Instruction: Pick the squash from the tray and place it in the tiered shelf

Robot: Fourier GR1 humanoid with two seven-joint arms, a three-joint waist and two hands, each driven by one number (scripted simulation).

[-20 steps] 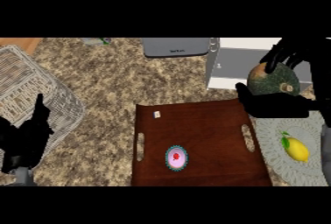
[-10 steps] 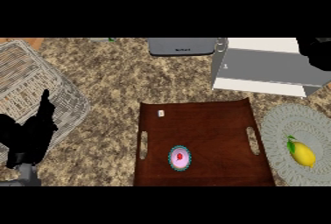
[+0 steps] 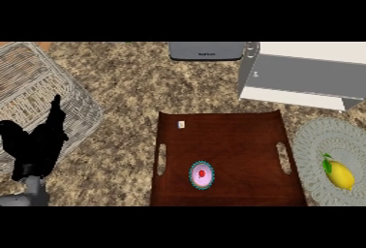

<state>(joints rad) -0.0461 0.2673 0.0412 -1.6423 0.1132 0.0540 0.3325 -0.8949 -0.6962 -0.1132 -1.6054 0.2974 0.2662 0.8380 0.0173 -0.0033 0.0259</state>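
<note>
At centre frame we see the brown tray holding a small cupcake with a red top and a tiny white tag near its upper left corner; no squash shows on it or anywhere else. The white tiered shelf stands at upper right (its visible level looks bare). A lemon lies on the grey mat at right. Our left hand rests at lower left, fingers straight, beside the wicker basket.

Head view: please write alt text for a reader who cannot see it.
A dark brown wooden tray on a speckled stone counter holds a small pink cupcake and a tiny white tag; no squash shows. A white tiered shelf stands behind it, a yellow lemon lies on a grey round mat to the right, and the black left hand rests open by a wicker basket.
</note>
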